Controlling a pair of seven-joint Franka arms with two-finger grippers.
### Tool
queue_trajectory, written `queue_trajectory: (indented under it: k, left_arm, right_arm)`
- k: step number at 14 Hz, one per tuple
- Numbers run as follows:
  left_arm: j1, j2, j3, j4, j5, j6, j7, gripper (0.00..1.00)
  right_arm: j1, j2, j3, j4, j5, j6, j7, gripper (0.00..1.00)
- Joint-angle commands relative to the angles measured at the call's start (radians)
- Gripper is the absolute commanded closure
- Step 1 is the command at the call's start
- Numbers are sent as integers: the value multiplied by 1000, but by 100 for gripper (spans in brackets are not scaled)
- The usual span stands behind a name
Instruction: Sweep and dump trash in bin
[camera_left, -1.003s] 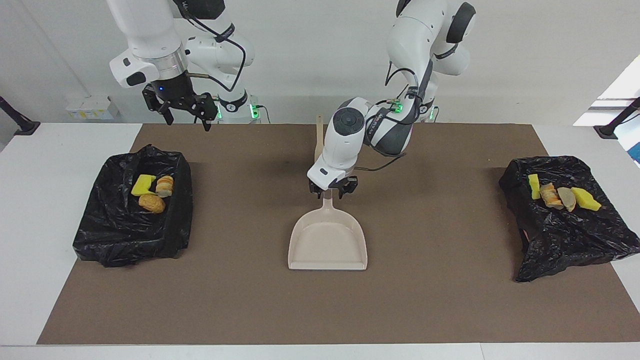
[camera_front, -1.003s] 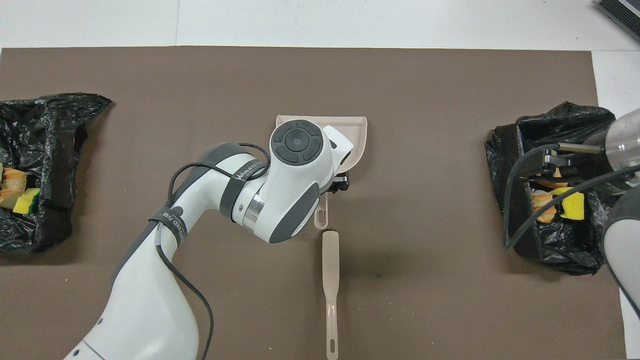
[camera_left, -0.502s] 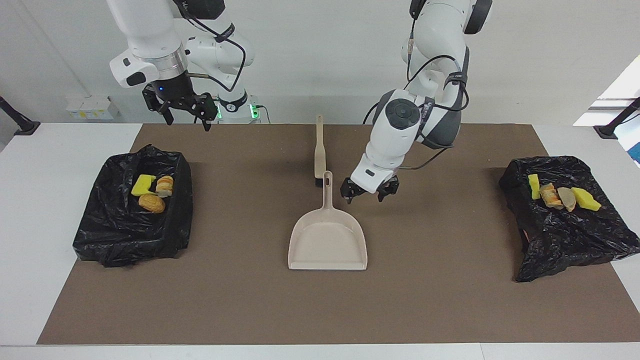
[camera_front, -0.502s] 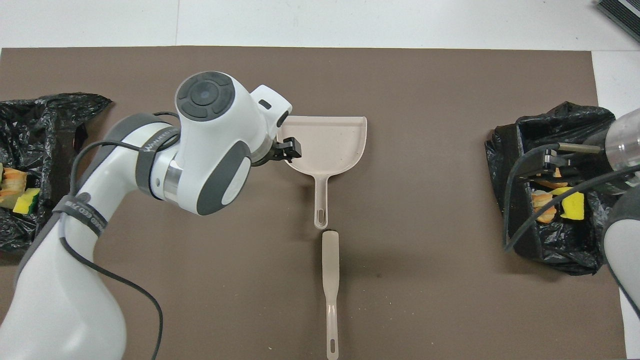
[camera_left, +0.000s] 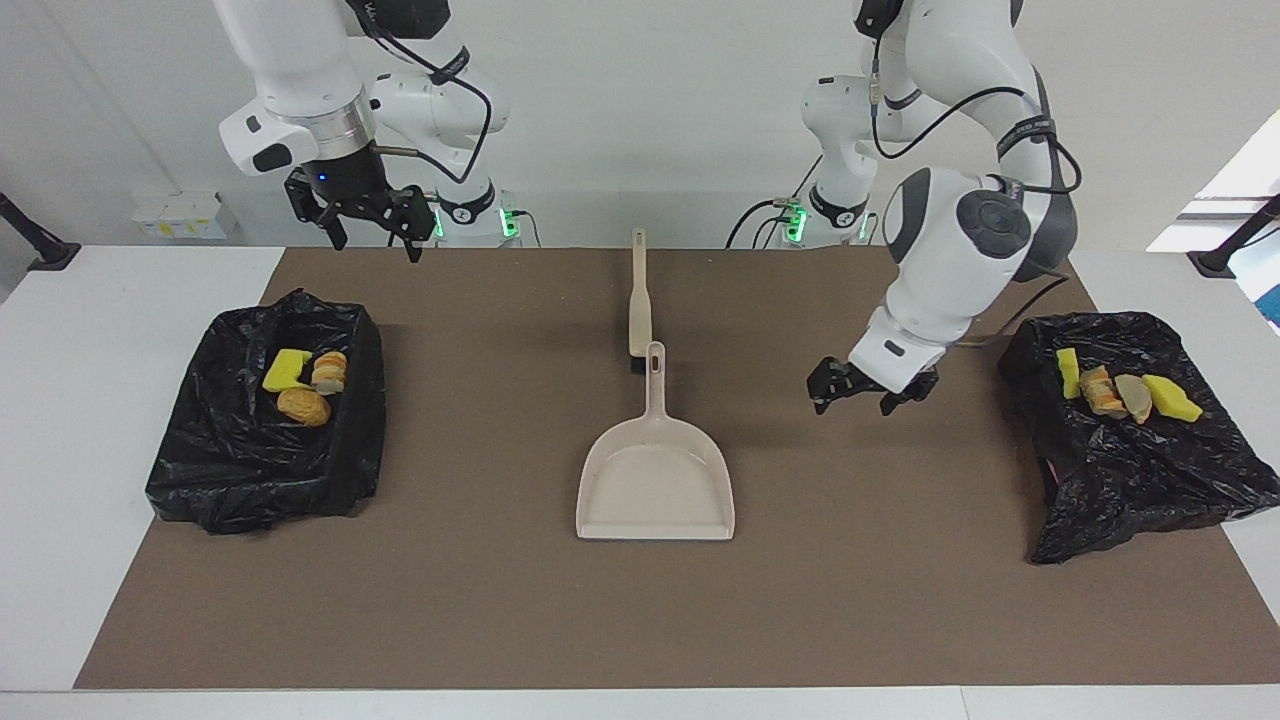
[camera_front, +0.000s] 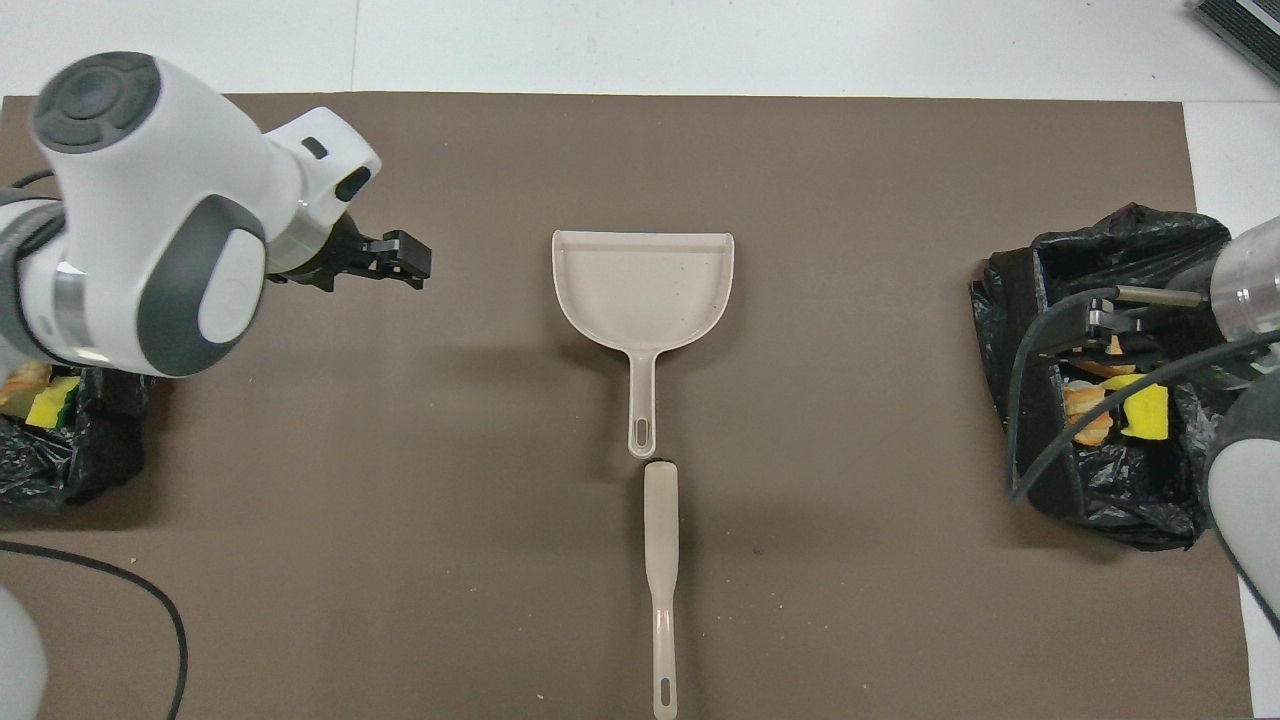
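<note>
The left hand (camera_left: 863, 389) hangs in the air over the bare brown mat (camera_left: 500, 620), between the dustpan (camera_left: 655, 490) and the black-lined bin (camera_left: 1130, 480) at the left arm's end of the tabletop (camera_left: 60, 400); its fingers are spread apart and hold nothing. In that bin lie four bits of trash (camera_left: 1125, 392): two yellow sponge chunks and two pale lumps in a row on the black liner, close beside the hand but not touched by it. The right hand (camera_left: 365, 215) hangs open and empty, high over the edge of the mat nearest the robots, at the right arm's end, where that arm waits. Below it and farther from the robots is the second black-lined bin (camera_left: 250, 470), with three more bits of trash (camera_left: 305, 385) in it: a yellow sponge chunk, a pale lump and an orange-brown lump, well apart from either hand. The dustpan lies flat at the middle of the mat with its handle pointing toward the robots, and the brush (camera_left: 639, 300) lies in line with it, its head just at the tip of the dustpan's handle, nearer to the robots. In the overhead view the left hand (camera_front: 385, 265) shows beside the dustpan (camera_front: 645, 290), clear of it.
</note>
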Motion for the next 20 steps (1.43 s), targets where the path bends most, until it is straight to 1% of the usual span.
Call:
queue_trajectory:
  k: [1, 2, 4, 6, 8, 10, 13, 16, 20]
  left_arm:
    - [100, -68, -9, -14, 1, -74, 148, 0]
    - [125, -91, -9, -23, 1, -90, 182, 0]
    - [178, -168, -3, -89, 7, -108, 259, 0]
    - [211, -206, -3, -97, 7, -128, 310, 0]
    - [211, -220, 6, -89, 11, -137, 294, 0]
    - [195, -223, 6, -66, 51, -171, 252, 0]
    - [162, -248, -6, -80, 111, -179, 236, 0]
    - [160, -268, -6, -80, 113, -192, 247, 0]
    - [159, -263, -6, -46, 113, -226, 242, 0]
  right_arm:
    - [-18, -22, 5, -27, 26, 25, -26, 0]
    - [-18, -22, 5, -27, 26, 25, -31, 0]
    - [-18, -21, 5, -27, 26, 28, -34, 0]
    - [-18, -21, 5, -27, 26, 28, -34, 0]
    - [-18, -22, 5, -27, 26, 28, -32, 0]
    - [-18, -21, 5, -27, 26, 28, -32, 0]
    - [-18, -21, 5, -27, 26, 28, -31, 0]
    - [-19, -21, 5, -27, 26, 28, -32, 0]
    - [-18, -24, 5, -30, 26, 26, -35, 0]
